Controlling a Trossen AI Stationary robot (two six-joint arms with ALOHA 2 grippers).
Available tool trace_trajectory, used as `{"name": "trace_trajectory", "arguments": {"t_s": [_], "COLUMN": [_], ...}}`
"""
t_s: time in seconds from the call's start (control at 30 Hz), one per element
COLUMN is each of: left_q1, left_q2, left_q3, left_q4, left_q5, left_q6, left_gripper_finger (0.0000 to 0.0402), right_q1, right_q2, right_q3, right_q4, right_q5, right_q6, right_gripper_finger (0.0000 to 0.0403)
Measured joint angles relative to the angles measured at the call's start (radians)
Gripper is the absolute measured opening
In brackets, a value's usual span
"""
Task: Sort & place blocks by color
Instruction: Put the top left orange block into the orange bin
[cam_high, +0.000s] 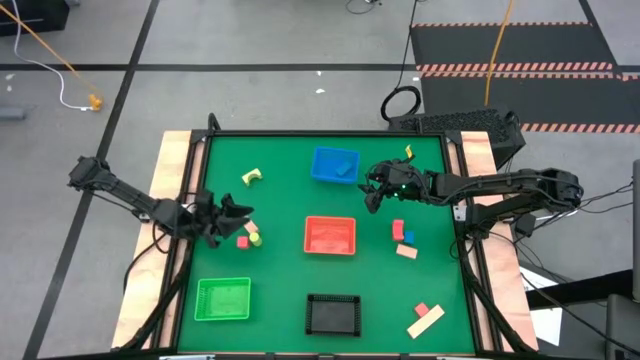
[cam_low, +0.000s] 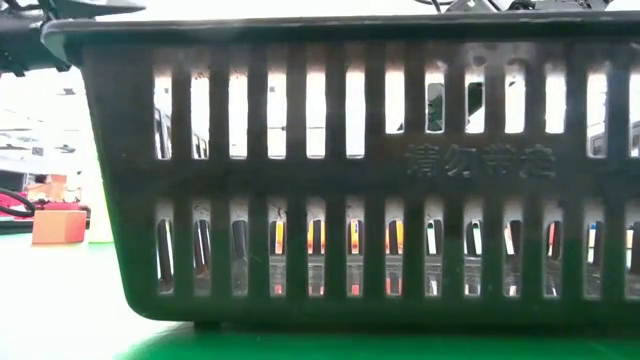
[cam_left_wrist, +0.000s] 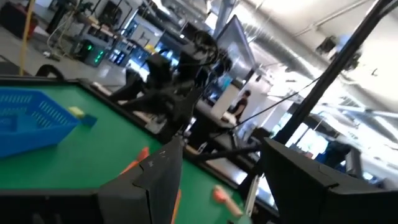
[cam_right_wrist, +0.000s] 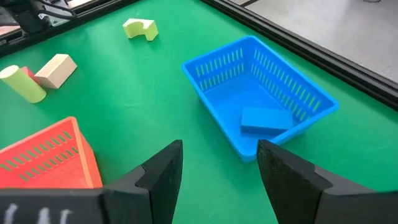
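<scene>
Presently, near to far, as labelled:
Right gripper (cam_right_wrist: 217, 180): fingers apart, empty, hovering just beside the blue bin (cam_right_wrist: 261, 93) on the side toward the red bin (cam_right_wrist: 43, 158).
Blue block (cam_right_wrist: 266, 118): lying flat inside the blue bin, just ahead of the fingertips.
Left gripper (cam_high: 228, 218): fingers apart, empty, near the table's left edge.
Loose blocks: a pink cube (cam_high: 242, 241) and yellow cylinder (cam_high: 253, 237) just beside the left gripper; a yellow arch (cam_high: 251, 177) farther off.
Advised step: descend squarely over one block, then close only once it sits between the fingers.
</scene>
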Motion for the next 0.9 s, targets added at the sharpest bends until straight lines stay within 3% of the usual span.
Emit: {"name": "trace_trajectory", "arguments": {"t_s": [0.37, 0.57, 0.7, 0.9], "left_q1": [0.0, 0.0, 0.0, 0.0], "left_q2": [0.0, 0.012, 0.058, 0.192], "left_q3": [0.0, 0.012, 0.069, 0.236], "left_q4": [-0.071, -0.08, -0.13, -0.368], "left_q5": [0.0, 0.0, -0.006, -0.008], "left_q6": [0.041, -0.032, -0.032, -0.058], "left_gripper_finger": [0.0218, 0.0218, 0.0218, 0.0218], "right_q1": [0.0, 0.0, 0.0, 0.0], "right_q2": [0.0, 0.0, 0.0, 0.0], "right_q3": [0.0, 0.0, 0.0, 0.0], "right_q4": [0.0, 0.0, 0.0, 0.001], "right_q5": [0.003, 0.003, 0.003, 0.002], "right_q6": [-0.003, -0.002, -0.001, 0.008], "right_gripper_finger": [0.0199, 0.0199, 0.0199, 0.0199]}}
